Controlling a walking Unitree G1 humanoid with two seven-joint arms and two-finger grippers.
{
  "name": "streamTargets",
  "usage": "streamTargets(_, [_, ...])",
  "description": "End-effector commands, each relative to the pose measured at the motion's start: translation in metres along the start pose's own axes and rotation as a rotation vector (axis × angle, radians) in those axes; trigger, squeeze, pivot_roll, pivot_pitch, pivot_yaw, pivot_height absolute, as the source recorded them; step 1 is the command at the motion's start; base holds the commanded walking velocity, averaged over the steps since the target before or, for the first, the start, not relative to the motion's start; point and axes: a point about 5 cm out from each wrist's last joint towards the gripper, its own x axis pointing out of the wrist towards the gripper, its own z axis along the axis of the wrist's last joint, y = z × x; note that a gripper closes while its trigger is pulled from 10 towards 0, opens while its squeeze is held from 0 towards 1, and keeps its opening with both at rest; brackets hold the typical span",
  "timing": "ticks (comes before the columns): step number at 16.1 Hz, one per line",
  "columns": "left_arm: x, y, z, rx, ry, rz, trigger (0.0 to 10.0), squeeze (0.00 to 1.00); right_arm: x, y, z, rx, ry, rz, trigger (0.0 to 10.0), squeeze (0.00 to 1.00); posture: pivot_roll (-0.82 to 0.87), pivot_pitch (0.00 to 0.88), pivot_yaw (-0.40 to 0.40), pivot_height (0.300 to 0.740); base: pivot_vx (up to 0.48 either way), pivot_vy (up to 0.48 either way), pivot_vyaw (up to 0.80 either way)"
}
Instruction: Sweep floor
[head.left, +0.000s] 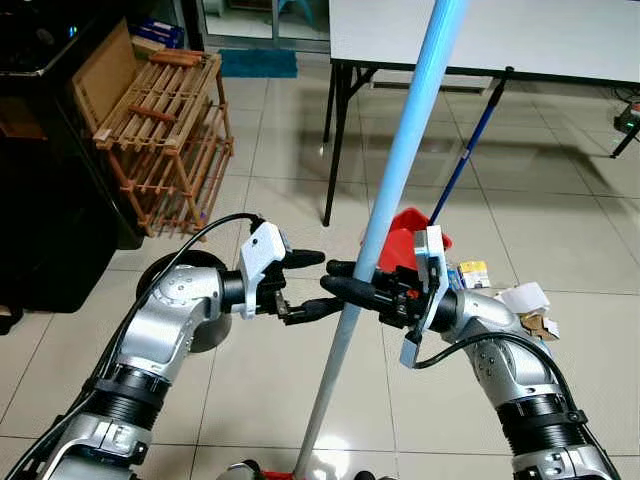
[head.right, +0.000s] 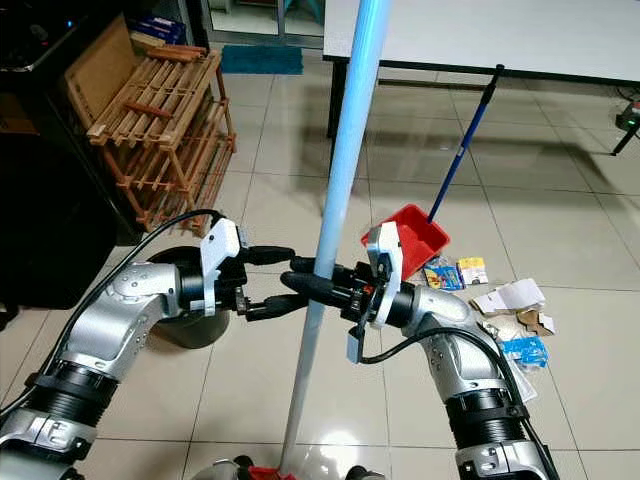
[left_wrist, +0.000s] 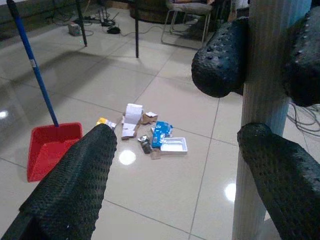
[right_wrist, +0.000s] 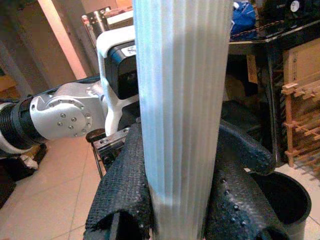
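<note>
Right gripper (head.right: 312, 277) is clamped around the pale blue broom handle (head.right: 338, 190), one finger on each side. The handle stands nearly upright, leaning slightly, running from the floor at the robot's feet up past the top of the head views. Left gripper (head.left: 308, 284) faces it from the robot's left, fingers spread, tips just beside the handle; contact cannot be confirmed. Beyond the right arm, a red dustpan (head.right: 420, 235) with a dark blue stick (head.right: 465, 142) sits on the tiles beside scattered litter (head.right: 510, 310), cartons and paper scraps. A black bin (head.right: 185, 325) stands behind the left arm. Farther off: a wooden rack (head.left: 165, 130) and a white table (head.left: 500, 40).
</note>
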Motion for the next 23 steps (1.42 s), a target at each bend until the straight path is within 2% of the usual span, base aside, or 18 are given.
streamTargets(1, [0.01,-0.009,-0.004,-0.024,0.005,-0.086,10.0,0.0,0.006,0.004,0.004,0.009,-0.035,0.038,10.0,0.0,0.06,0.184,-0.066,0.74,0.0,0.0,0.0])
streamTargets(5, [0.022,-0.02,-0.007,-0.038,0.01,-0.192,10.0,0.0,0.009,0.004,0.007,0.002,-0.039,0.049,10.0,0.0,0.06,0.181,-0.065,0.74,0.0,0.0,0.0])
streamTargets(7, [0.023,-0.021,-0.006,-0.035,0.012,-0.214,10.0,0.0,0.008,0.004,0.007,0.001,-0.036,0.044,10.0,0.0,0.06,0.18,-0.065,0.74,0.0,0.0,0.0])
streamTargets(10, [0.019,-0.022,-0.004,-0.033,0.006,-0.243,10.0,0.0,0.006,0.003,0.006,0.0,-0.033,0.036,10.0,0.0,0.06,0.177,-0.062,0.74,0.0,0.0,0.0])
streamTargets(13, [0.005,-0.018,0.008,0.009,0.02,-0.278,10.0,0.0,0.005,0.001,0.004,0.005,-0.027,0.03,10.0,0.0,0.06,0.177,-0.064,0.74,0.0,0.0,0.0])
streamTargets(17, [0.002,-0.01,0.008,0.007,0.013,-0.22,10.0,0.0,0.006,0.001,0.005,0.004,-0.03,0.032,10.0,0.0,0.06,0.177,-0.064,0.74,0.0,0.0,0.0])
streamTargets(23, [0.01,-0.017,0.003,-0.058,-0.018,-0.242,10.0,0.0,0.008,0.001,0.008,-0.001,-0.036,0.038,10.0,0.0,0.06,0.177,-0.066,0.74,0.0,0.0,0.0])
